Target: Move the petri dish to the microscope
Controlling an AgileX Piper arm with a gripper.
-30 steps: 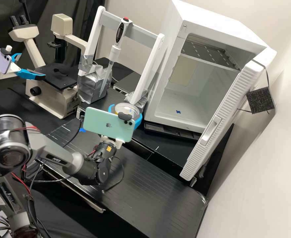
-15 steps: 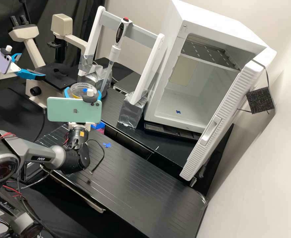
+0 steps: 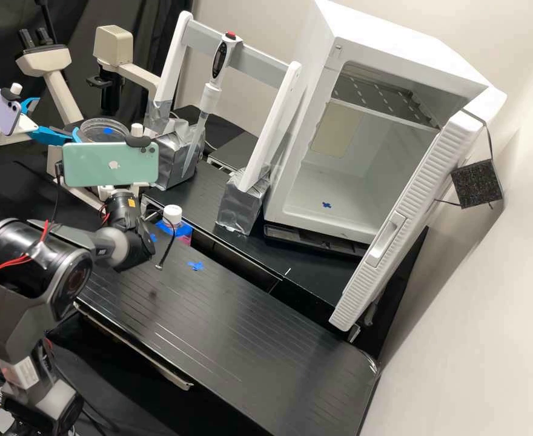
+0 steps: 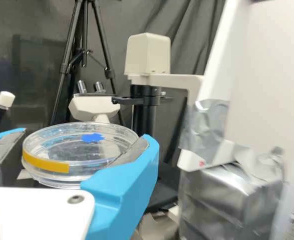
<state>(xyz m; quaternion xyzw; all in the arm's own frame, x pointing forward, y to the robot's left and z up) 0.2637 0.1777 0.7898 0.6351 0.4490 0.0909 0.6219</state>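
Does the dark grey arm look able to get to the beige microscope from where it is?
Probably yes: its end effector, gripping the clear round petri dish, is close by, and the way to the microscope looks free, though the silver-wrapped block stands near.

A: Petri dish (image 4: 81,150), far left: clear plastic by the look, smooth, glossy.
B: Blue fingers (image 4: 129,187): smooth plastic, low sheen. Grey pads (image 4: 130,153), duller.
A: Microscope (image 3: 114,45) behind: cream housing, smooth, matt.
B: Silver wrap (image 3: 240,203) on the rack foot: metallic, crinkled, shiny. Curtain (image 4: 194,37), far: dark matt cloth.
A: Near bench (image 3: 260,339): black, satin, finely lined.
B: Right: white ribbed door (image 3: 421,203), soft sheen; black block (image 3: 477,183), rough, matt.
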